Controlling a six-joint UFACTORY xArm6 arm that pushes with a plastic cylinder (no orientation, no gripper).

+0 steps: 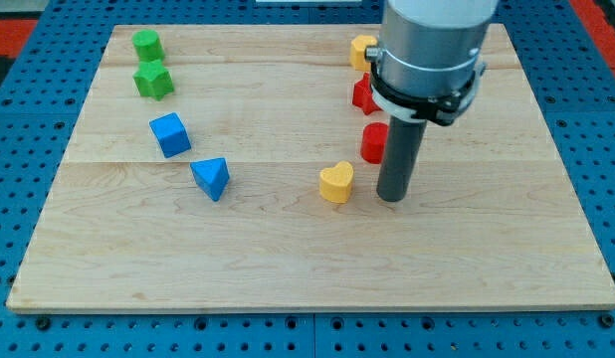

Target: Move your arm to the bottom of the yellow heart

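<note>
Heart, yellow, sits near the middle of the board, a little toward the view's right. Its two lobes face the view's top and left, and its narrow end seems to point toward the view's bottom right, so its long axis runs on that slant; the exact point is hard to make out.

My tip rests on the wood just beside the heart, on its right side, level with its lower edge and apart from it. The rod has no fingers, so nothing opens, closes or holds.

A red block stands right behind the rod, partly hidden by it; it is a cylinder. Another red block and a yellow block lie farther toward the top, both cut off by the arm's grey body.

At the view's left, well apart from the heart, lie a blue cube, a blue triangle, a green star and a green cylinder.
</note>
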